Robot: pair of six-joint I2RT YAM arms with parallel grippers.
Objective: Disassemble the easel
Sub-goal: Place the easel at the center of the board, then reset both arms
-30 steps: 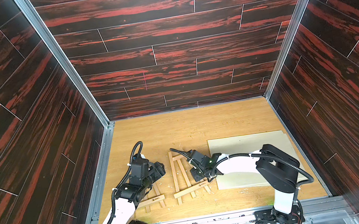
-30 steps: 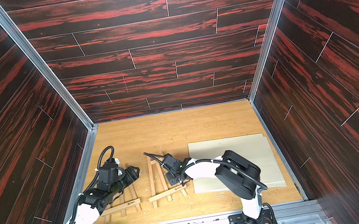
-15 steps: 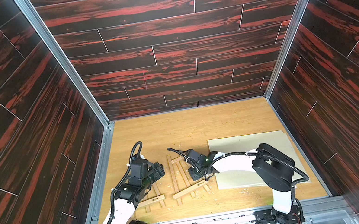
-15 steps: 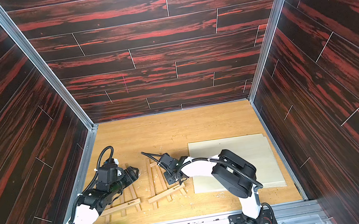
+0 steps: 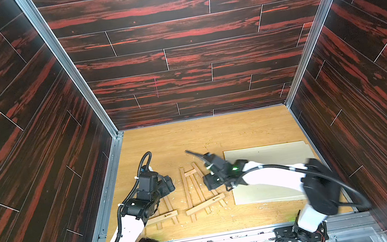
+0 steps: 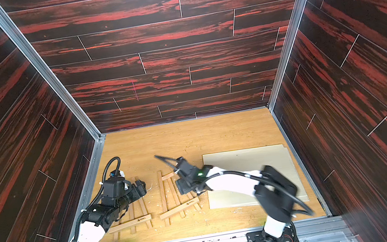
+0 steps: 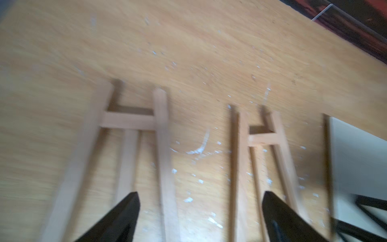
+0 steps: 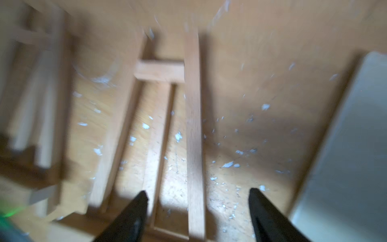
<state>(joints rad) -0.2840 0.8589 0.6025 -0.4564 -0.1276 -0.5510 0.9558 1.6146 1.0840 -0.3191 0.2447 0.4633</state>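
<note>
Two wooden easel frames lie flat on the table, side by side. The left frame (image 5: pixel 161 217) (image 6: pixel 129 223) is partly under my left arm. The right frame (image 5: pixel 204 204) (image 6: pixel 178 208) lies just beside it. My left gripper (image 5: pixel 168 183) (image 7: pixel 200 193) hovers open over the left frame (image 7: pixel 127 121), one of its legs running beneath the gap. Over the right frame (image 8: pixel 159 70) my right gripper (image 5: pixel 209 183) (image 8: pixel 198 190) stands open, with a leg passing under the gap. Neither holds anything. Both wrist views are blurred.
A flat beige board (image 5: pixel 272 161) (image 6: pixel 247 168) lies on the table right of the frames, under my right arm, and shows in both wrist views (image 7: pixel 356 157) (image 8: pixel 356 146). White flecks dot the wood. Dark red walls enclose the table on three sides.
My right gripper has gone from shut to open above the right frame, and its arm's elbow has swung outward. The left gripper's jaws have widened a little. The right frame has shifted slightly; the left lies as before.
</note>
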